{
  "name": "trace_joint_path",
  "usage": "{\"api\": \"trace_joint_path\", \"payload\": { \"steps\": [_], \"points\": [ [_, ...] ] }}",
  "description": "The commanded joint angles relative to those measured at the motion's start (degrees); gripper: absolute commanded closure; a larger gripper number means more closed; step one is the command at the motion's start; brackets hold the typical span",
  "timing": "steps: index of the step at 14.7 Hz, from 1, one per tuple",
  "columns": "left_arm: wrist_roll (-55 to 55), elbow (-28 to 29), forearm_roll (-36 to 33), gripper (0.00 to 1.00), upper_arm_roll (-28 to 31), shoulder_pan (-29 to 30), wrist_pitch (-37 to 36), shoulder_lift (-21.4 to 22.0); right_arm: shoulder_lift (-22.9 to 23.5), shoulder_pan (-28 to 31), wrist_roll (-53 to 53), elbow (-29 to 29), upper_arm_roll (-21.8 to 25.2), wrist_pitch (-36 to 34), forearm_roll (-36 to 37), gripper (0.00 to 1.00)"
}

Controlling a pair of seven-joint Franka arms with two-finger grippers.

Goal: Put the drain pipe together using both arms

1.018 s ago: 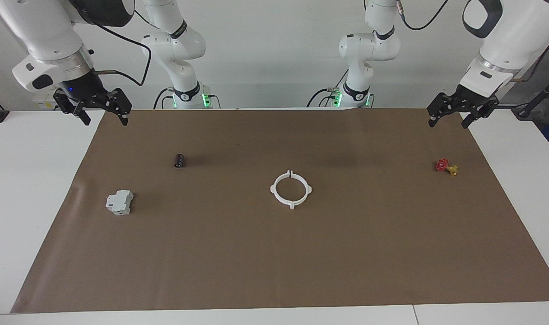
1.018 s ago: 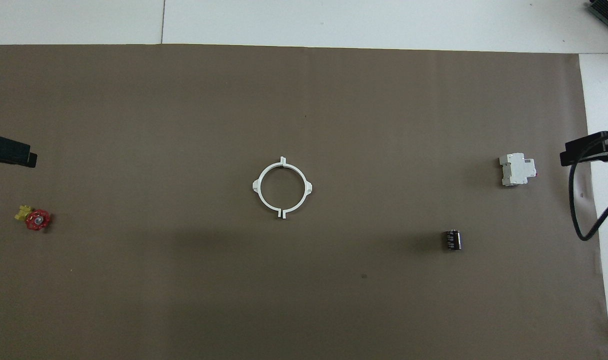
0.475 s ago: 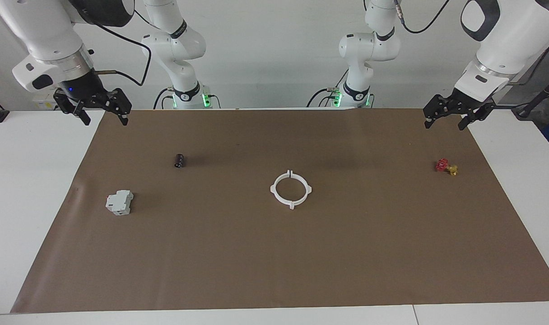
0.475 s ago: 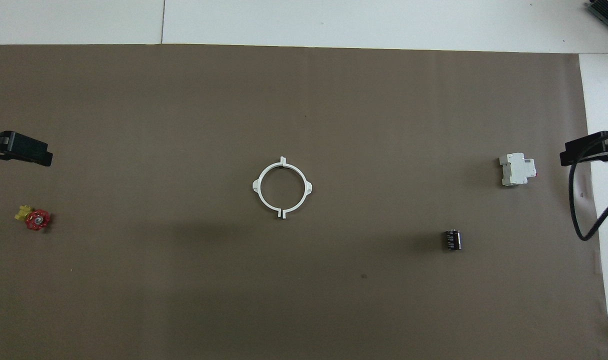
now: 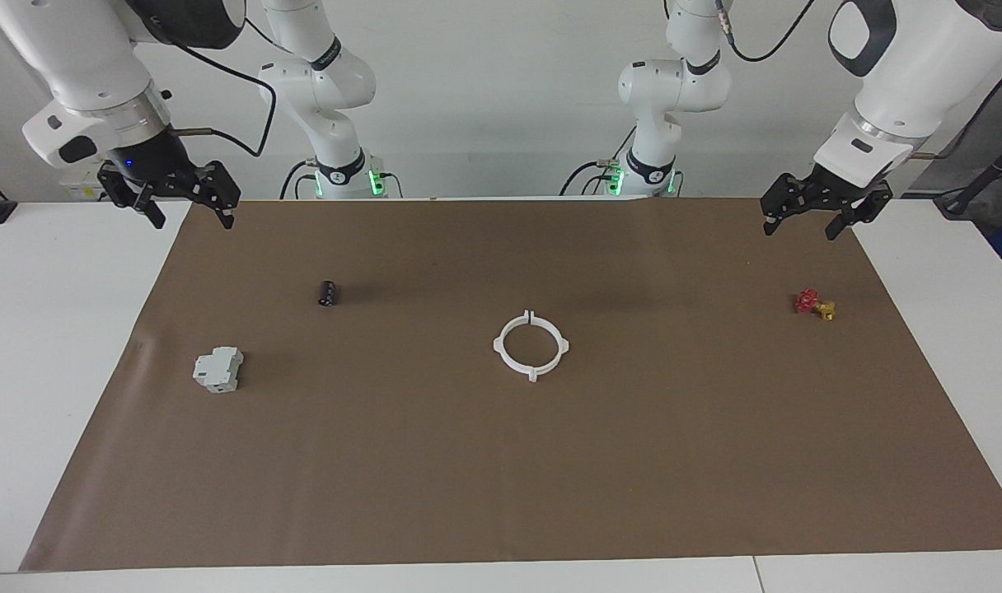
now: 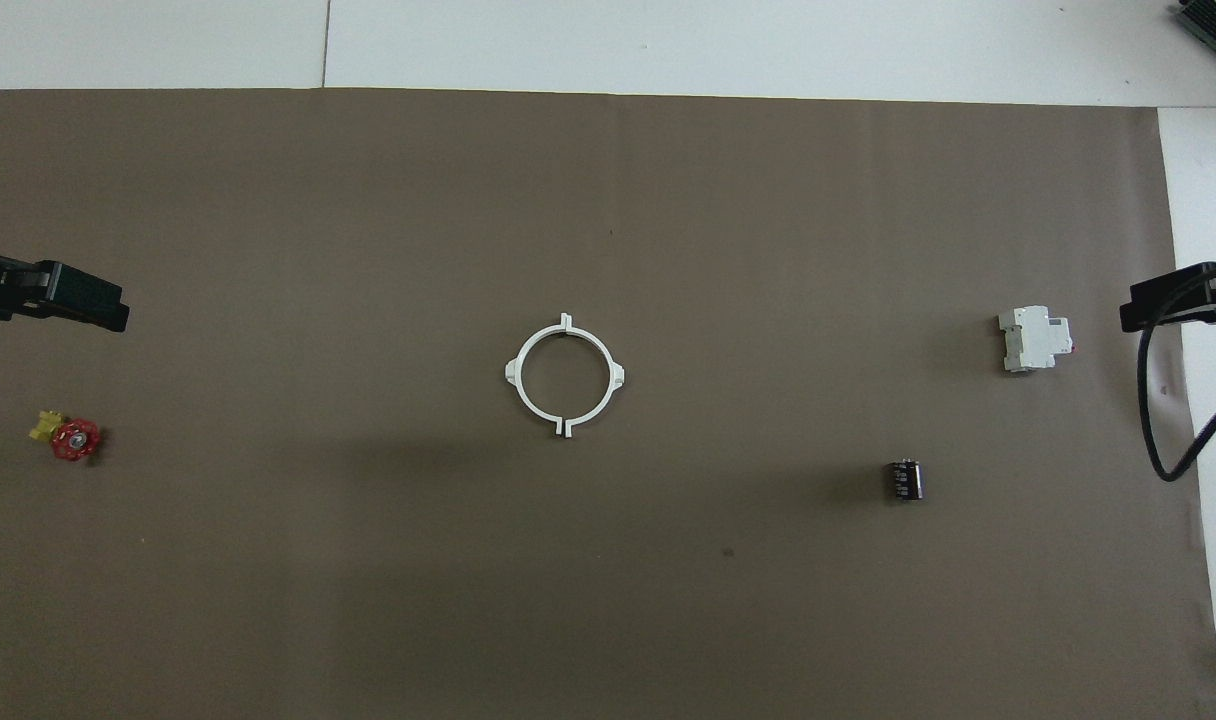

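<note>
White plastic drain pipe ring flat mid brown paper mat, left gripper and right gripper raised over mat corners, both spread wide, empty

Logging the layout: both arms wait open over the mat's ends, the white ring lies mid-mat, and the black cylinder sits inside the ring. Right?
Not quite. The facing view shows the black cylinder lying apart from the ring, toward the right arm's end and nearer the robots. The ring is empty. The rest holds.
</note>
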State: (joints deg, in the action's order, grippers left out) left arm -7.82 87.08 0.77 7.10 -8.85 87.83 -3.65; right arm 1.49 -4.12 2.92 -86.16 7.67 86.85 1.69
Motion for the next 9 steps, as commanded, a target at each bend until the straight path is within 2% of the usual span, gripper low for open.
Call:
{"api": "trace_joint_path", "payload": {
  "steps": [1, 6, 9],
  "points": [
    [0.6, -1.5, 0.1, 0.00, -0.2, -0.1, -1.2, -0.2, -0.8, 0.3, 1.5, -0.8, -0.1, 0.5, 0.0, 0.00],
    [2.0, 1.0, 0.1, 0.00, -2.3, 0.1, 0.7, 1.4, -0.8, 0.3, 1.5, -0.8, -0.1, 0.5, 0.0, 0.00],
    [2.3, 0.5, 0.1, 0.00, -2.4, 0.1, 0.1, 1.2, -0.8, 0.3, 1.5, -0.8, -0.1, 0.5, 0.0, 0.00]
  ]
}}
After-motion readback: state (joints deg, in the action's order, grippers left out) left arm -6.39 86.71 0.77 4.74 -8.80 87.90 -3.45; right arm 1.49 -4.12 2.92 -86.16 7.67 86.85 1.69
